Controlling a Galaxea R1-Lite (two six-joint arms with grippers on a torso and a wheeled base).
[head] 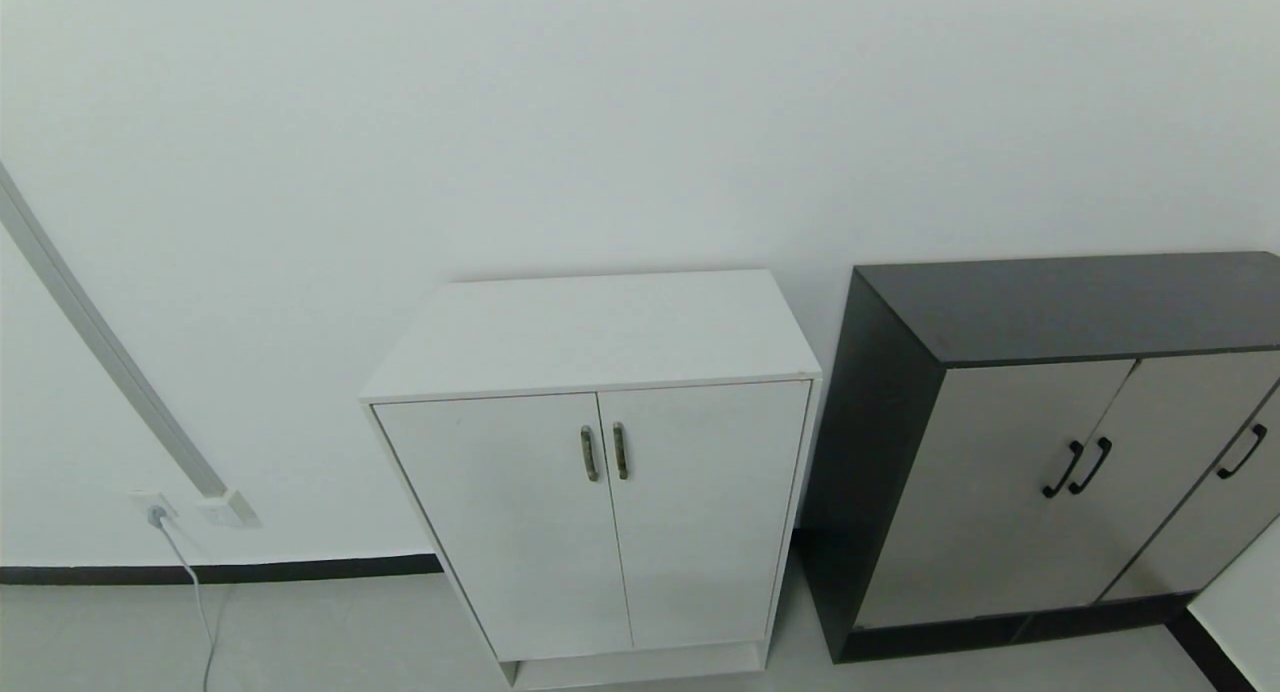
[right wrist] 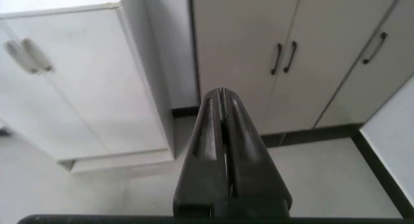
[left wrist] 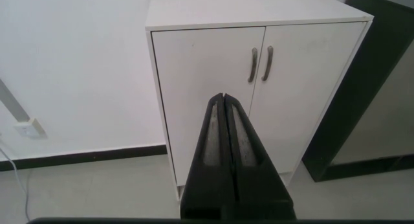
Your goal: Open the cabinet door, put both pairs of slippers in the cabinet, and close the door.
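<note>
A white two-door cabinet stands against the wall with both doors shut. Its two metal handles sit side by side at the centre seam. My left gripper is shut with nothing in it, held back from the white cabinet and pointing at its left door. My right gripper is also shut and empty, off to the right of the white cabinet, pointing toward the left door of the dark cabinet.
A black cabinet with grey doors stands right beside the white one. A wall socket with a cable is at the lower left. Grey floor lies in front.
</note>
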